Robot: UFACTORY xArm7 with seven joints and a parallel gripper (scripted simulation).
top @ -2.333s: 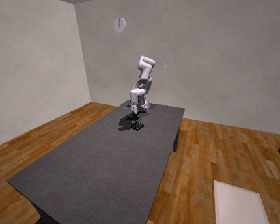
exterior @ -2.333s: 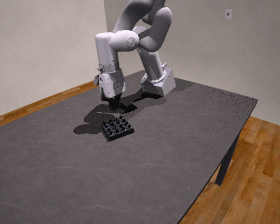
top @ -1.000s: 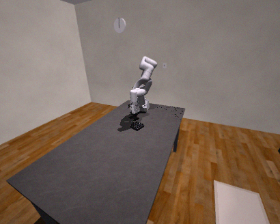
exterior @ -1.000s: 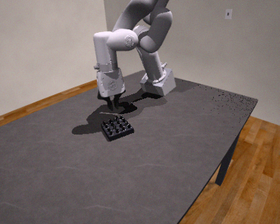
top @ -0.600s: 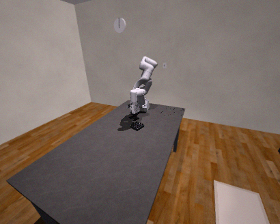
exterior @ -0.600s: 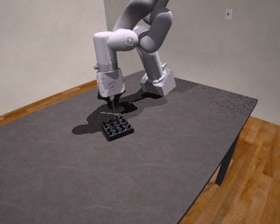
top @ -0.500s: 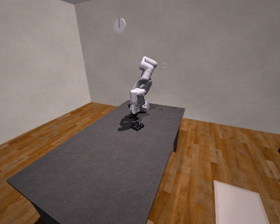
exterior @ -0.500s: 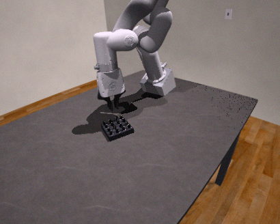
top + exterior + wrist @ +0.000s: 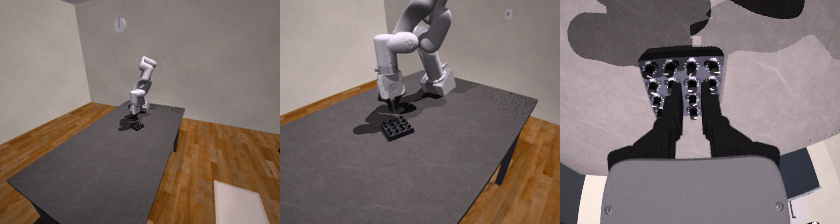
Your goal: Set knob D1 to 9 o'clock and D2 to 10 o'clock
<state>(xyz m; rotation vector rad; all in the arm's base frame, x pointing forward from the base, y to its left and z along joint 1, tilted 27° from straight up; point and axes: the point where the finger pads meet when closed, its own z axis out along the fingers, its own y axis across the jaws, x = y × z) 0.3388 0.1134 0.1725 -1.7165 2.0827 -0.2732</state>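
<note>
The knob box (image 9: 138, 128) (image 9: 397, 127) (image 9: 685, 75) is a small black square box with several rows of dark knobs, standing flat on the grey table (image 9: 102, 164) (image 9: 451, 154). The white lines and printed names are too small to read in any view. My gripper (image 9: 134, 113) (image 9: 394, 108) (image 9: 691, 93) points down and hangs a little above the table, over the far edge of the box. Its two dark fingers stand a narrow gap apart with nothing between them. In the wrist view the fingertips cover the middle knobs.
The arm's base (image 9: 438, 82) stands on the table behind the box. The arm's shadow falls across the table to the left of the box. A white mat (image 9: 239, 205) lies on the wooden floor to the right of the table.
</note>
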